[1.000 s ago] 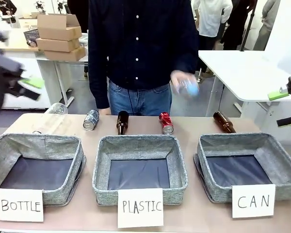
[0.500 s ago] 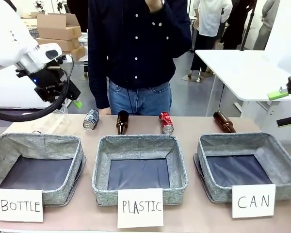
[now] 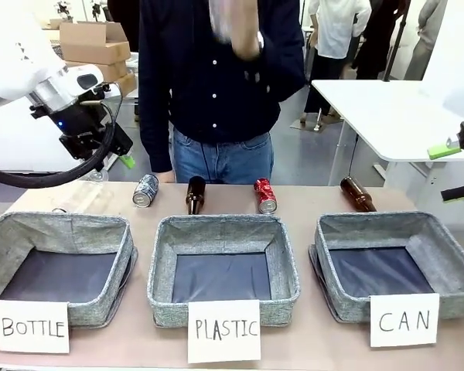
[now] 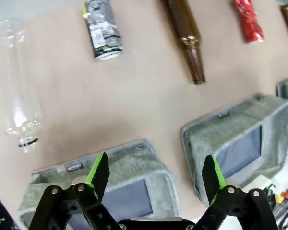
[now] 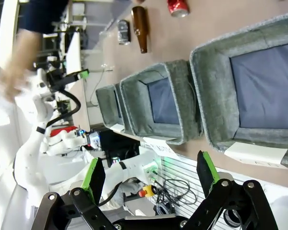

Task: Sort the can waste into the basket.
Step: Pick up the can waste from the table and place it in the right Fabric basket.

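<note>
Cans are lying at the far edge of the table (image 3: pixel 309 198), silvery can (image 3: pixel 145 190) and red can (image 3: pixel 264 195) flanking a brown bottle (image 3: pixel 195 195); CAN basket (image 3: pixel 441 255) is sitting rightmost. I'm seeing left gripper (image 4: pixel 155 163) and right gripper (image 5: pixel 150 163) spread wide, empty.

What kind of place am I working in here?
Likely a robotics lab set up for a sorting trial: hand-lettered signs on grey baskets, stacked cardboard boxes behind, a white worktable beyond the person.

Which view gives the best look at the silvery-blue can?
The left wrist view: the silvery-blue can lies large there, its printed side showing. The front view shows it small and end-on; the right wrist view shows it tiny and far off.
</note>
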You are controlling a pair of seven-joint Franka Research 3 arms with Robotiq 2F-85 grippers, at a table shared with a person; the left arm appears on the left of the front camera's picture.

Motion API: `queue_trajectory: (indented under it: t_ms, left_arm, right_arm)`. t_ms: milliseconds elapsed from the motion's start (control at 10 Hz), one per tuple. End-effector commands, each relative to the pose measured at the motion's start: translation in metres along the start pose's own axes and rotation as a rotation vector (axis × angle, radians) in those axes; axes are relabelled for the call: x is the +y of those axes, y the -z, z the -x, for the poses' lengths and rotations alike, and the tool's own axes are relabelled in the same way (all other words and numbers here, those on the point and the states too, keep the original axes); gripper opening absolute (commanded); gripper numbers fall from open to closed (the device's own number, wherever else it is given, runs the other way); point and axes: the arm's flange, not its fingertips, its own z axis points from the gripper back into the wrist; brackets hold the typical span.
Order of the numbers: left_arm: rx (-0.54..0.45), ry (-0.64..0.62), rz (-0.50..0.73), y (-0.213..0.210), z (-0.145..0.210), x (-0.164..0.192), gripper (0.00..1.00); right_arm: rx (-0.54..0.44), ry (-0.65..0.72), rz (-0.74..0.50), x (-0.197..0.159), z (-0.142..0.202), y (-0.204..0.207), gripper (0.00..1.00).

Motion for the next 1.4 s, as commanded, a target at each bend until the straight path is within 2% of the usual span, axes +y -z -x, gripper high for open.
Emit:
queue_trajectory:
  t_ms: [0,200,600,900,1100,1300]
  left_arm:
    - [0.006,-0.073,-0.118,0.047,-0.046,0.017,1.0]
    - [-0.002,-0.031,-0.103,0.082,-0.072,0.019,1.0]
    - [-0.016,-0.111,-0.113,0.136,-0.122,0.04,1.0]
    - [-0.036,-0.161,-0.127,0.164,-0.128,0.054,1.0]
    - [-0.055,-0.224,-0.211,0.181,-0.132,0.069,1.0]
    - [-0.038,-0.235,-0.221,0.185,-0.134,0.078,1.0]
  right_arm:
    - [-0.004,-0.025,-0.019,0.001,-0.003,0.001,1.0]
    - [-0.004,-0.025,-0.019,0.001,-0.003,0.001,1.0]
    - [-0.004,-0.025,-0.019,0.001,-0.003,0.001,1.0]
    - [-0.004,-0.025,-0.019,0.001,-0.003,0.001,1.0]
    - [-0.004,-0.025,-0.019,0.001,-0.003,0.001,1.0]
    - [-0.004,-0.025,-0.019,0.001,-0.003,0.001,1.0]
